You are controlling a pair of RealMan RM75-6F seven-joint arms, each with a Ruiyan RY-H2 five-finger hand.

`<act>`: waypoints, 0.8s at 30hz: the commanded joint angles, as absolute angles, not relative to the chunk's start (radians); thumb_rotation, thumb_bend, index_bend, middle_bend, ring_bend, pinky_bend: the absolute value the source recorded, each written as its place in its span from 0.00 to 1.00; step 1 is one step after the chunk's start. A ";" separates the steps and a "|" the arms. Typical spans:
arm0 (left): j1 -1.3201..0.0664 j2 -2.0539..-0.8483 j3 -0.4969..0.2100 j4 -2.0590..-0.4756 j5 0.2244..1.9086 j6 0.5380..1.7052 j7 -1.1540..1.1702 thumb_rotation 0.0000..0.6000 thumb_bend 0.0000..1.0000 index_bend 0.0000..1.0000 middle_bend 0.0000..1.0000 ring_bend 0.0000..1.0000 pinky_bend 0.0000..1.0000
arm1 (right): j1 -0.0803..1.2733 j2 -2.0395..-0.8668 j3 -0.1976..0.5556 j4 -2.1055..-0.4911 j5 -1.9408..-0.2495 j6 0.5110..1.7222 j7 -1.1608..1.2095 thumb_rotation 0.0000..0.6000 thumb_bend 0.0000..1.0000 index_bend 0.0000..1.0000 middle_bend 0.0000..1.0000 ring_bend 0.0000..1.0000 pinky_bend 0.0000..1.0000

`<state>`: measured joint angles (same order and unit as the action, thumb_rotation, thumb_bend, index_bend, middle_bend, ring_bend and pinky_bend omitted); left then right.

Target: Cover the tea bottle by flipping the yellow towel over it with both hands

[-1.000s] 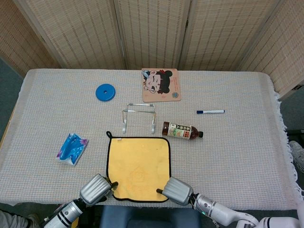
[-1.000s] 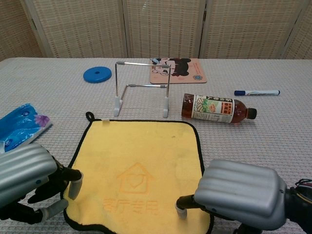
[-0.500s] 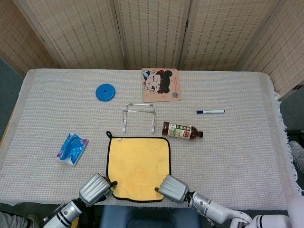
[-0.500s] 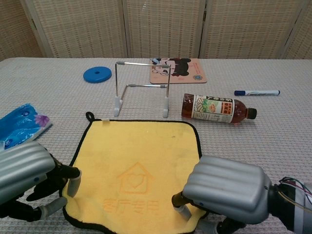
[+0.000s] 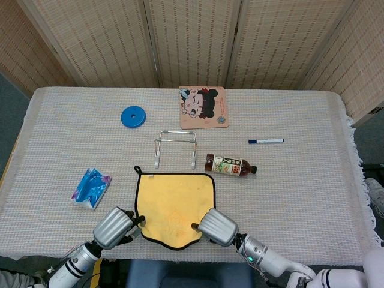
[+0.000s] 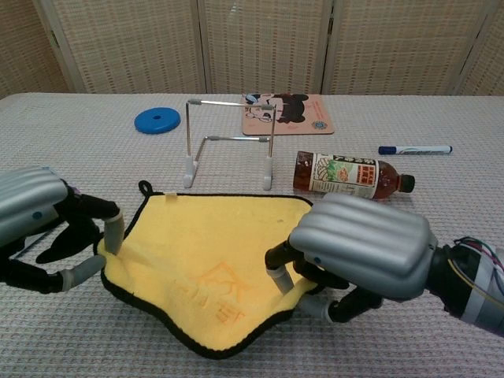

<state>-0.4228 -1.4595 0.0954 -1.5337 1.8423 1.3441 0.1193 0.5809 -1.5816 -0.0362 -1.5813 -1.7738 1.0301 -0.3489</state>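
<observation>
The yellow towel (image 5: 173, 204) (image 6: 206, 256) with black trim lies at the table's near middle, its near edge raised and sagging between my hands. My left hand (image 5: 113, 227) (image 6: 47, 228) pinches the towel's near left corner. My right hand (image 5: 217, 227) (image 6: 358, 246) pinches the near right corner. The tea bottle (image 5: 230, 165) (image 6: 352, 176) lies on its side just beyond the towel's far right corner, cap pointing right, apart from both hands.
A metal wire rack (image 5: 175, 147) (image 6: 230, 142) stands just behind the towel. A blue packet (image 5: 90, 187) lies at the left, a blue disc (image 5: 133, 116) and a cartoon mat (image 5: 203, 107) further back, a pen (image 5: 266, 141) at the right.
Both hands have taken hold of the towel's near corners and lifted them, moving away from the table's near edge; the near edge now hangs in a curve.
</observation>
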 commanded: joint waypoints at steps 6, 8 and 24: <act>-0.501 -1.340 -0.042 -1.659 1.772 1.350 0.014 1.00 0.55 0.63 0.92 0.75 0.95 | 0.577 -1.503 0.077 -1.666 -1.733 1.146 -0.313 1.00 0.52 0.72 0.88 0.86 1.00; -0.520 -1.314 -0.077 -1.680 1.736 1.336 -0.016 1.00 0.55 0.63 0.92 0.75 0.95 | 0.581 -1.481 0.112 -1.688 -1.701 1.154 -0.302 1.00 0.52 0.72 0.88 0.86 1.00; -0.663 -1.196 -0.312 -1.760 1.384 1.148 -0.059 1.00 0.55 0.63 0.92 0.75 0.94 | 0.668 -1.440 0.334 -1.667 -1.481 1.157 -0.364 1.00 0.52 0.73 0.88 0.86 1.00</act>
<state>-0.6359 -1.2061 -0.2764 -1.7563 1.4366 1.1830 -0.0675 0.6565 -1.4380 0.3251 -1.6776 -1.4943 1.1623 -0.3568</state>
